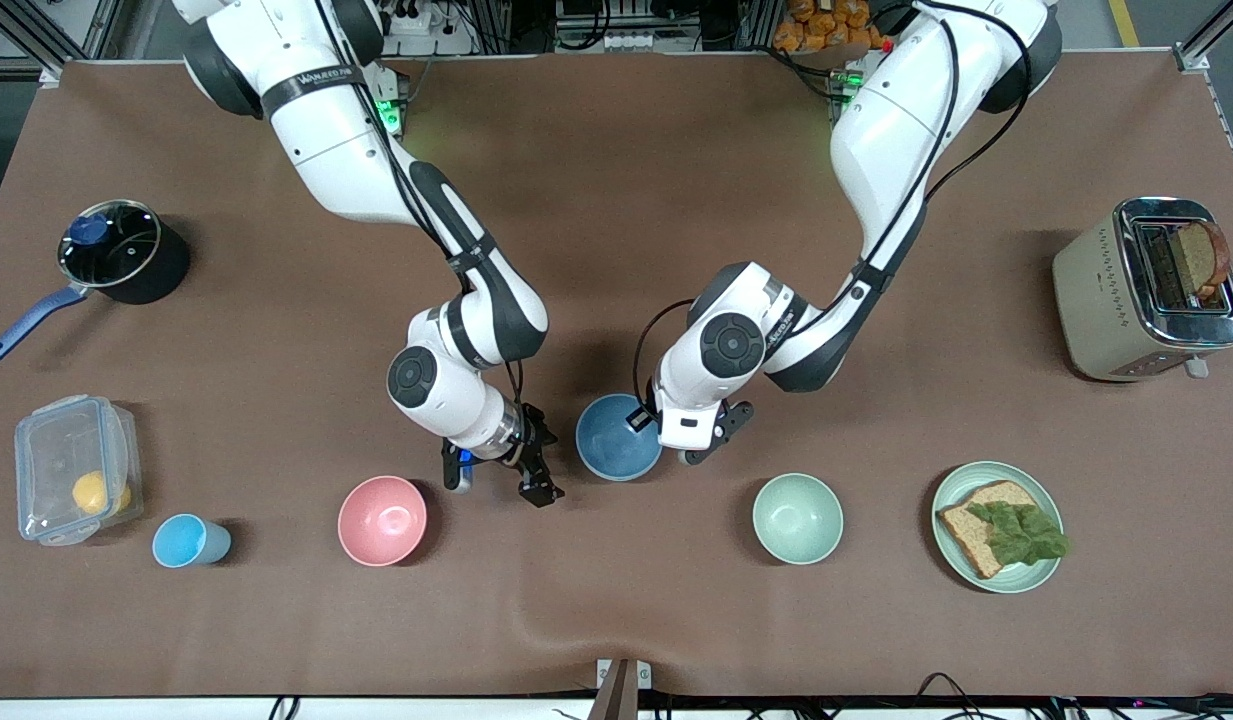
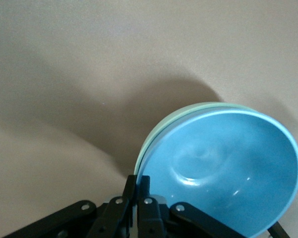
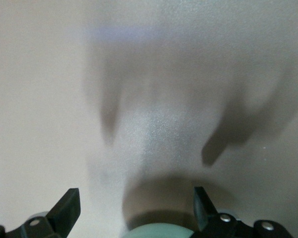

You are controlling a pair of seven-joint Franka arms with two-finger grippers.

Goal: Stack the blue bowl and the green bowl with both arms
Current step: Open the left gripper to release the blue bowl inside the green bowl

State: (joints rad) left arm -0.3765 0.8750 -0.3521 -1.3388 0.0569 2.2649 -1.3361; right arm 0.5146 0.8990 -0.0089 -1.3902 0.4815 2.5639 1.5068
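The blue bowl (image 1: 614,440) sits nested inside the green bowl (image 2: 156,136). Only a thin green rim shows around it in the left wrist view, and the green bowl is hidden under the blue one in the front view. My left gripper (image 1: 648,425) is shut on the stacked rims (image 2: 137,181), one finger inside the blue bowl (image 2: 223,168) and one outside. The stack looks upright and on the table. My right gripper (image 1: 501,488) is open and empty between the pink bowl and the stack (image 3: 135,194). A pale green curved edge (image 3: 159,231) shows between its fingers; I cannot tell what it is.
A pink bowl (image 1: 381,520) and a light-blue cup (image 1: 188,541) lie toward the right arm's end. A paler mint bowl (image 1: 798,517) and a green plate with bread and lettuce (image 1: 998,526) lie toward the left arm's end. There is also a pot (image 1: 121,250), a plastic box (image 1: 74,468) and a toaster (image 1: 1151,288).
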